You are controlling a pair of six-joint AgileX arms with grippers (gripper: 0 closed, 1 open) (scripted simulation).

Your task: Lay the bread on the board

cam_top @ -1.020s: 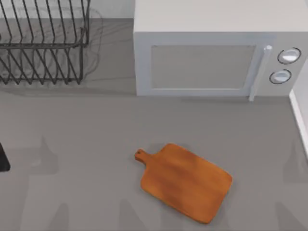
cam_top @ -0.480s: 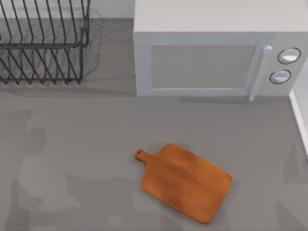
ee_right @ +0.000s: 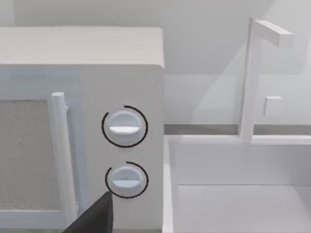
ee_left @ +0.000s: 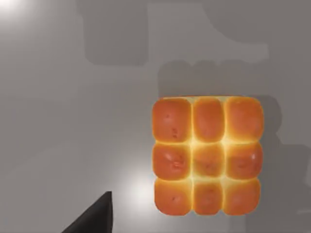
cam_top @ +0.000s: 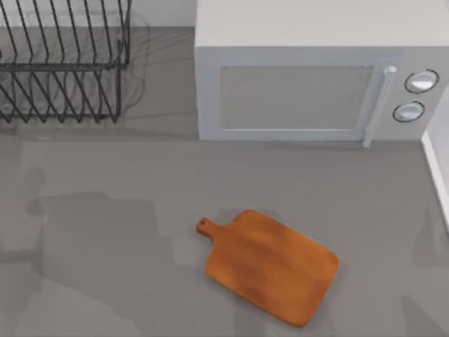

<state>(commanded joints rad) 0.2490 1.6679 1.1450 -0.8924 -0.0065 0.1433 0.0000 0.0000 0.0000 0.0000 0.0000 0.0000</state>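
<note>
Caught from the left wrist camera: the bread (ee_left: 207, 155), lying flat on the bare grey table (ee_left: 58, 97), segmented crust up, touched by nothing. Hovered above it with the left gripper (ee_left: 95, 219), set off to one side of the loaf and clear of it; could not tell whether spread or pressed together. Judged as a line-up for a pick from above, not yet a grasp. Found the board (cam_top: 270, 265) bare near the table's front middle, handle angled toward the left, in front of the microwave (cam_top: 309, 91) and well apart from the dish rack (cam_top: 63, 63), so free to take the loaf anywhere on its face. Kept the right gripper (ee_right: 95, 218) idle, facing the microwave's knobs (ee_right: 124, 127) and a white sink (ee_right: 233, 194); could not tell its state either. Could not place the bread relative to the board.
</note>
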